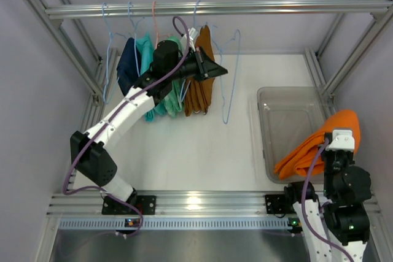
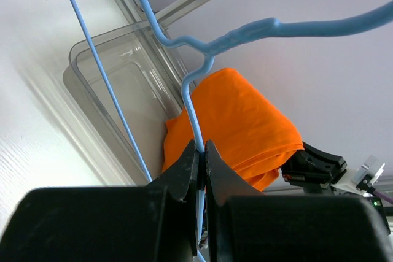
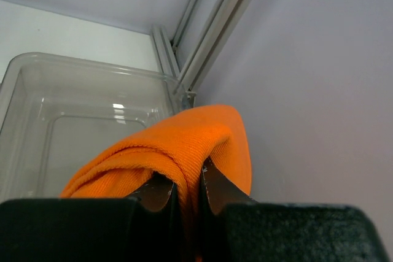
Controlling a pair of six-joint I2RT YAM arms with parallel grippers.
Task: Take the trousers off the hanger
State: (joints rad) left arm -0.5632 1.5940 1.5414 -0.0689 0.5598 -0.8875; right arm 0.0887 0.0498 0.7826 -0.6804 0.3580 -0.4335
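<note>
The bright orange trousers (image 1: pixel 310 151) hang bunched from my right gripper (image 3: pixel 187 183), which is shut on a fold of them, above the near right corner of a clear bin. They also show in the left wrist view (image 2: pixel 242 124). The light-blue wire hanger (image 1: pixel 225 115) is bare and off the rail, right of the other garments. My left gripper (image 1: pixel 213 69) is shut on its wire (image 2: pixel 258 27), with the thin blue wire pinched between the fingertips (image 2: pixel 187 157).
A clear plastic bin (image 1: pixel 270 99) sits on the table at the right. A metal rail (image 1: pixel 245 8) at the back carries a navy garment (image 1: pixel 127 62), teal garments (image 1: pixel 147 59), a brown-ochre garment (image 1: pixel 201 90) and a pink hanger (image 1: pixel 155 19). Frame posts stand on both sides.
</note>
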